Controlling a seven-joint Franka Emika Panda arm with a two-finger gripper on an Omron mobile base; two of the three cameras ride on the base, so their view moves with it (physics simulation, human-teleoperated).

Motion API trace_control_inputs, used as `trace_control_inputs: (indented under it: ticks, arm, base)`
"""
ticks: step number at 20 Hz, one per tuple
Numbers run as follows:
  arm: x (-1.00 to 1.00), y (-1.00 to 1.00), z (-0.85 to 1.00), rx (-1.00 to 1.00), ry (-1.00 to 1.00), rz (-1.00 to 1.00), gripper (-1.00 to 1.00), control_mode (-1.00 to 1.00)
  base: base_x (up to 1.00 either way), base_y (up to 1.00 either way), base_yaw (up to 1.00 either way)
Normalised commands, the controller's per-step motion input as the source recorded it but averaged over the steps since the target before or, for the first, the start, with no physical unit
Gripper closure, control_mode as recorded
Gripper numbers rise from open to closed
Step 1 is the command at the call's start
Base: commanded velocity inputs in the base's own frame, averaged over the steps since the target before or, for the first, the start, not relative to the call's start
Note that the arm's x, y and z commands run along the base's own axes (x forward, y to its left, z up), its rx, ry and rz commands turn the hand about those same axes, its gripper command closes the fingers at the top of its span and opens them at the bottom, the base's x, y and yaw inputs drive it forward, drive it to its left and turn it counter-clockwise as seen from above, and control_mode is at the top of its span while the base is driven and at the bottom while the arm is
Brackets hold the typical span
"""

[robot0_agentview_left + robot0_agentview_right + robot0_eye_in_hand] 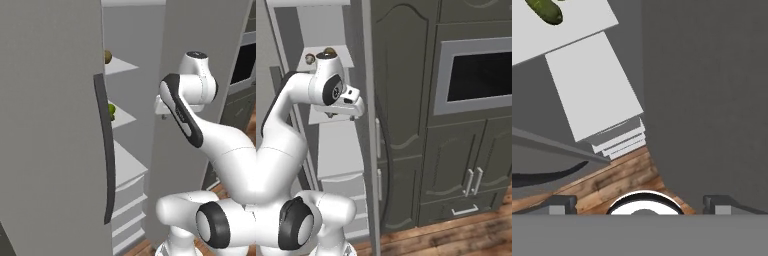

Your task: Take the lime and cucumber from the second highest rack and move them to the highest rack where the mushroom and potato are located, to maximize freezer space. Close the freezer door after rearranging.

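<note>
The white arm's hand (640,205) stands wide and empty, its dark tips apart, pointing down past pale grey flat shelves (592,85) toward the wood floor. The elongated yellow-green cucumber (546,11) lies on an upper shelf. The small round green lime (111,109) sits behind the matte-grey freezer door (50,125), which stands ajar.

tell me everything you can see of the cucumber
The cucumber is an elongated yellow-green piece with a darker, slightly mottled skin and a rounded end. In the hand view it lies flat on a pale grey shelf at the top left corner, cut off by the picture's edge, so its full length cannot be judged. Nothing visibly touches it but the shelf. The open gripper is well clear of it.
</note>
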Motion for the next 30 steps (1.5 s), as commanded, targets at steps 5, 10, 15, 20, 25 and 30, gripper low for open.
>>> trace_control_inputs:
  ticks: [5, 10, 15, 20, 25, 30]
  arm:
    - [0.0, 0.0, 0.0, 0.0, 0.0, 0.0, -1.0, 1.0]
    - [0.0, 0.0, 0.0, 0.0, 0.0, 0.0, -1.0, 1.0]
    - [0.0, 0.0, 0.0, 0.0, 0.0, 0.0, -1.0, 1.0]
    - [0.0, 0.0, 0.0, 0.0, 0.0, 0.0, -1.0, 1.0]
    - [0.0, 0.0, 0.0, 0.0, 0.0, 0.0, -1.0, 1.0]
    - [0.0, 0.0, 0.0, 0.0, 0.0, 0.0, -1.0, 1.0]
  base:
    - [0.06, 0.36, 0.0]
    - [0.13, 0.59, -0.03]
    - [0.29, 0.38, -0.04]
    - [0.42, -0.12, 0.01]
    - [0.57, 0.0, 0.0]
    - [0.58, -0.09, 0.03]
